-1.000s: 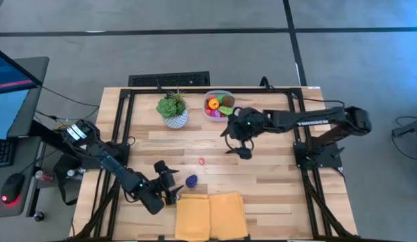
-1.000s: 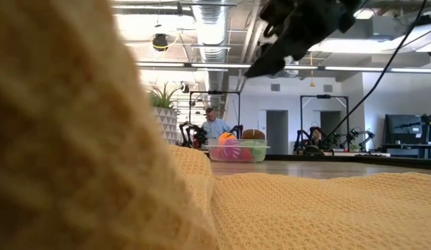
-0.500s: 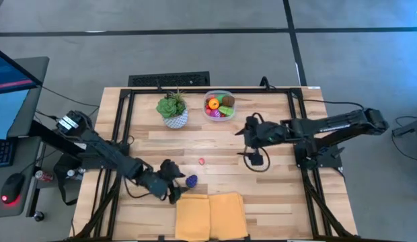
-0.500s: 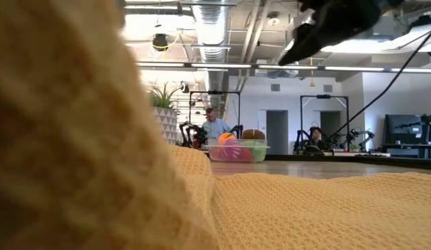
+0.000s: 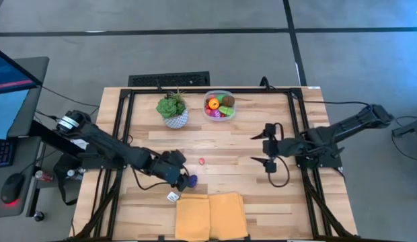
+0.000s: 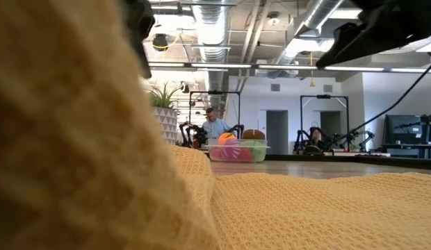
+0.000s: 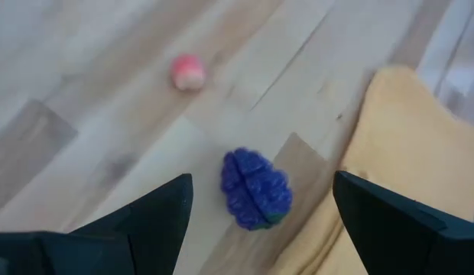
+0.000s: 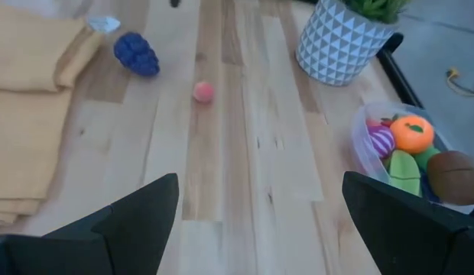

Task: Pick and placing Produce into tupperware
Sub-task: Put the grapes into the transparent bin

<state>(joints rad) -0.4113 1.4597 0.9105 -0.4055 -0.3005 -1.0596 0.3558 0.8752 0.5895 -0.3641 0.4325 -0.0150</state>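
A clear tupperware [image 5: 218,106] at the table's far middle holds several pieces of produce, among them an orange piece [image 8: 413,132] and a brown one [image 8: 453,175]. A purple piece [image 5: 192,181] and a small pink piece [image 5: 202,161] lie loose on the wood. My left gripper [image 5: 183,176] hovers open just left of and above the purple piece [image 7: 256,189], touching nothing. My right gripper [image 5: 257,148] stands open over bare wood at the right, well clear of the tupperware [image 8: 374,156].
A leafy plant in a white patterned pot [image 5: 173,111] stands left of the tupperware. A folded yellow cloth [image 5: 210,215] lies at the near edge, beside the purple piece, and fills the low view. A small white scrap [image 5: 172,197] lies by the cloth's left corner.
My left gripper has risen from beside the cloth's left edge and swung toward the table's far right, rolling its wrist, until it is over the purple piece. My right gripper has drawn back from beside the tupperware toward the table's right edge. Both stayed open.
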